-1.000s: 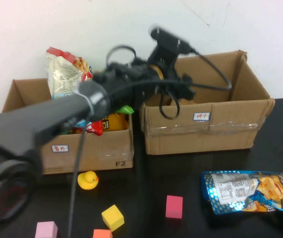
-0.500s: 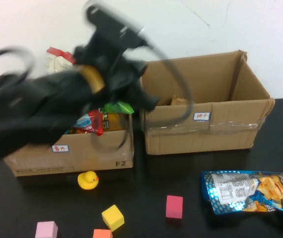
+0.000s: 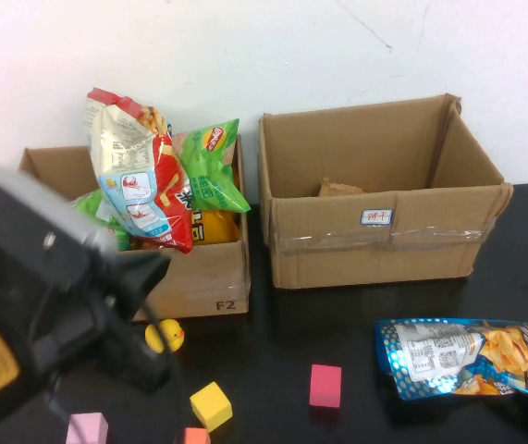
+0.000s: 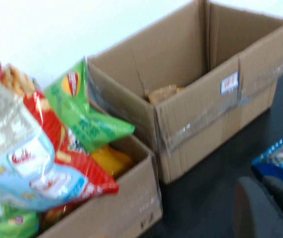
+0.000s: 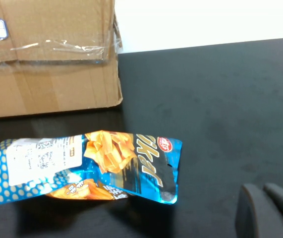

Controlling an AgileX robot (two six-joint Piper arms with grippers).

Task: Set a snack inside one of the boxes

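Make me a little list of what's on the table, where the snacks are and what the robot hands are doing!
left box: left box stuffed with chip bags
right box: right box nearly empty, something tan inside
loose snack: blue snack bag flat on the table, in front of the right box
toys: yellow duck, pink block, yellow block
left gripper: left gripper high by the left box, holding nothing visible
right gripper: right gripper near the blue snack bag, not touching
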